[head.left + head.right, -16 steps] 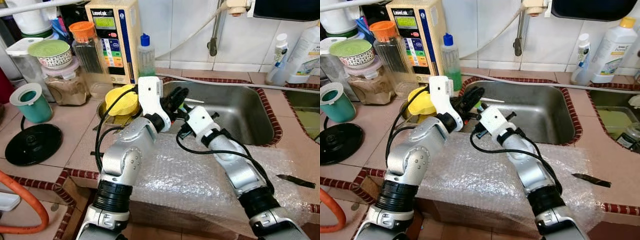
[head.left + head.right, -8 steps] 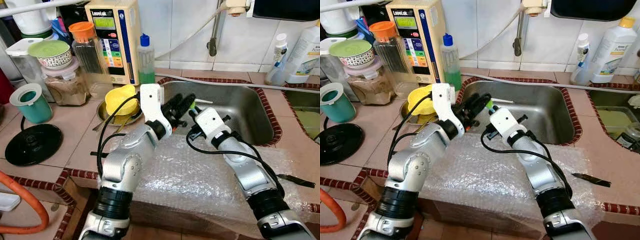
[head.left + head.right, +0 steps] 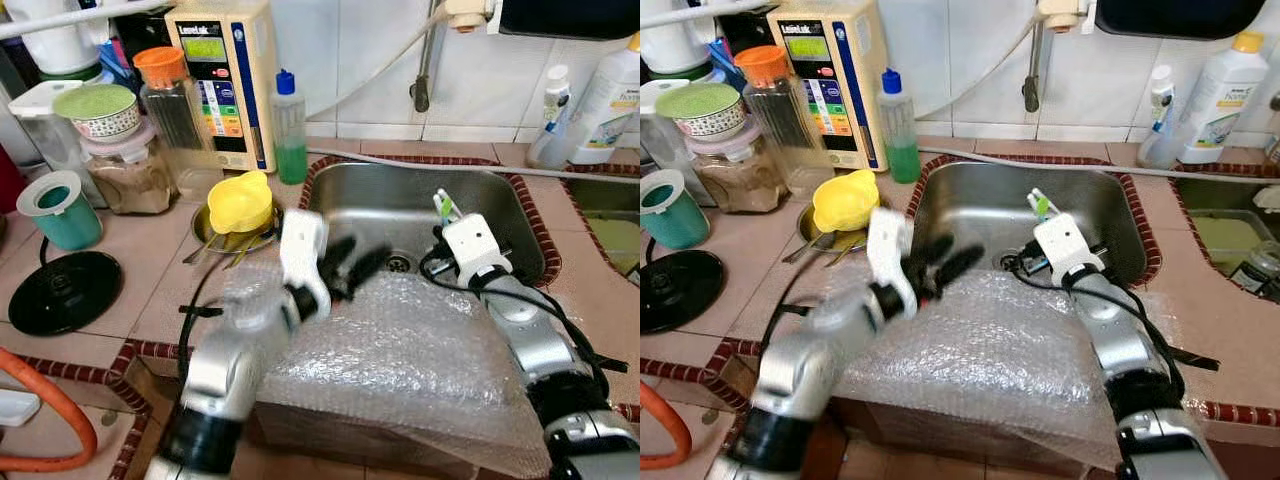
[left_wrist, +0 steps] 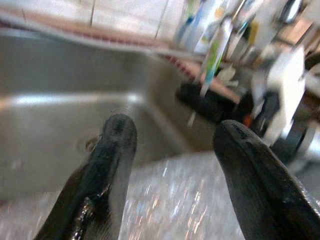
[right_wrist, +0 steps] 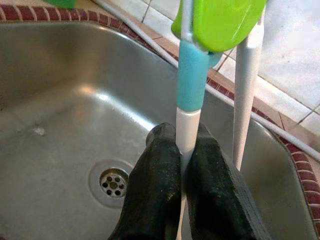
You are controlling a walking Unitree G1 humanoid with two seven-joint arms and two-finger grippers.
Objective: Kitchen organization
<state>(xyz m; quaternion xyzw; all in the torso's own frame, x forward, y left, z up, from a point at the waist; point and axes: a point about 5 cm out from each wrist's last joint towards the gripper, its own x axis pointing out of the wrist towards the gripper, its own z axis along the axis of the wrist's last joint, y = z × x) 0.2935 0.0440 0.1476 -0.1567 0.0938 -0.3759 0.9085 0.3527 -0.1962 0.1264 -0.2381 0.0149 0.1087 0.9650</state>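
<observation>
Over sink [image 3: 500, 215], right gripper [image 5: 181, 150] jaws clamp toothbrush [image 5: 192, 80], head cropped; left gripper [image 4: 172, 135] blurred, jaws apart.

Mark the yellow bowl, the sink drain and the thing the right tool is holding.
yellow bowl [image 3: 240, 202], left eye view, on its upturned side.
sink drain [image 5: 115, 182], right wrist view, on the strainer holes.
toothbrush [image 5: 190, 82], right wrist view, on its blue handle section.

head stereo looks down over sink [image 3: 480, 215]; both wrist cams sit close, facing its basin, sharing the drain [image 5: 114, 183]
</observation>
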